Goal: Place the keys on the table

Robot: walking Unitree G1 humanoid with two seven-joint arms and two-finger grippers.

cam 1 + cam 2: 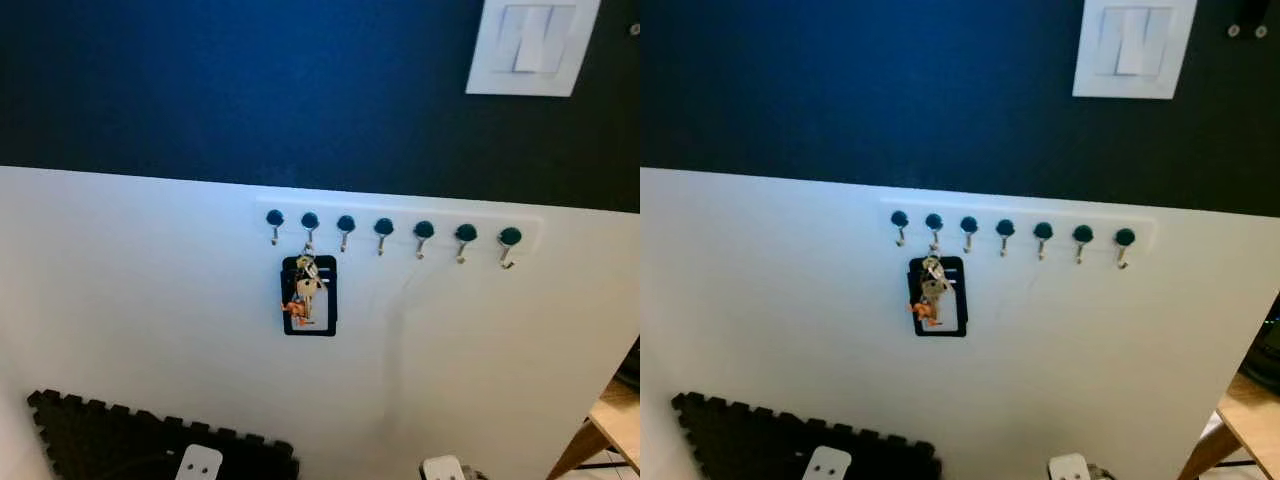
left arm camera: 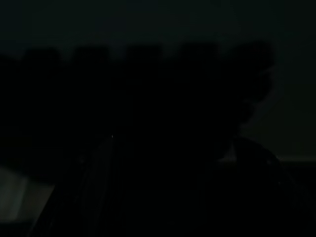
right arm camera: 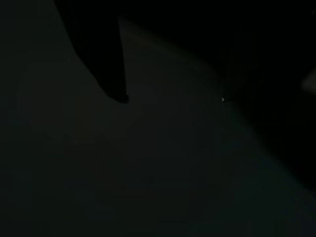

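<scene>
Your keys [image 1: 306, 290] hang with a black card holder [image 1: 323, 300] from the second hook from the left on the hook rail [image 1: 400, 232]. A wooden counter [image 1: 620, 420] corner sits lower right. Right eye view adds two screws [image 1: 1247, 31] beside the light switch [image 1: 1135, 45]. Wrist views are dark: jaws' state cannot be told.

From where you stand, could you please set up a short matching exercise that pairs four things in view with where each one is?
Things:
1. keys
2. light switch
3. foam mat
4. wooden table

Places:
A. high on the dark blue part of the wall, upper right
B. at the right edge, low down
C. hanging from the second hook from the left
D. at lower left, against the wall

Pairs: 1-C, 2-A, 3-D, 4-B
</scene>
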